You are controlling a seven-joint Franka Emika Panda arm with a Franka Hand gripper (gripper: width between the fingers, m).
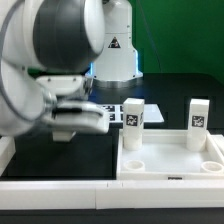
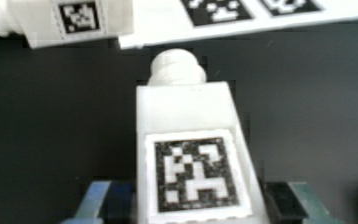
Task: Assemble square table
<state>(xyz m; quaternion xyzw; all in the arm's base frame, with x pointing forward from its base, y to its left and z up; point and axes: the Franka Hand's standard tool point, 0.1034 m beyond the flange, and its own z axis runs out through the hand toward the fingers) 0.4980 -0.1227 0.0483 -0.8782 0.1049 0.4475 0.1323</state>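
As I judge it, the step in hand is the taking of a third leg. The end effector [image 2: 197, 205] is partly closed and has hold of a white leg [image 2: 190, 115] that is horizontal. Its two fingers [image 2: 105, 200] sit at the sides of the tagged end. The rounded tip points away from the end effector, toward the marker board [image 2: 247, 32] just beyond. I cannot tell if the leg rests on the black table [image 2: 51, 120].

Well apart from the end effector, toward the exterior view's right, lies the square slab [image 1: 170, 172]. In its far corners stand the nearer upright leg [image 1: 135, 124] and the farther upright leg [image 1: 198, 124]. The nearer empty socket [image 1: 132, 158] and the farther empty socket [image 1: 210, 162] are free.

I count four legs, one slab and two free sockets. The next move calls for lifting the leg, turning it upright and lining its tip over a free socket.
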